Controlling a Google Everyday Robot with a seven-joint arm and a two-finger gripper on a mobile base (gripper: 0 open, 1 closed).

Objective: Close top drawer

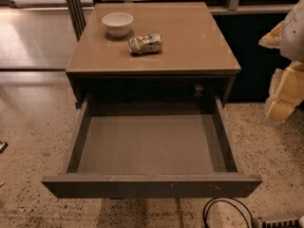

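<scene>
The top drawer (152, 185) is pulled far out of the tan cabinet (199, 46). Its dark grey-brown, handleless front faces me low in the view, with small pale scratches. The shallow grey box (147, 144) behind it shows nothing inside. My gripper (281, 96), pale yellow below a white arm part, hangs at the right edge of the view. It is beside the cabinet's right side, above the floor, and apart from the drawer.
A white bowl (118, 23) and a crushed can (145, 43) sit on the cabinet top. A black cable loop (227, 212) lies on the speckled floor (33, 127) at the bottom right. A dark wall panel (256, 56) stands behind the cabinet on the right.
</scene>
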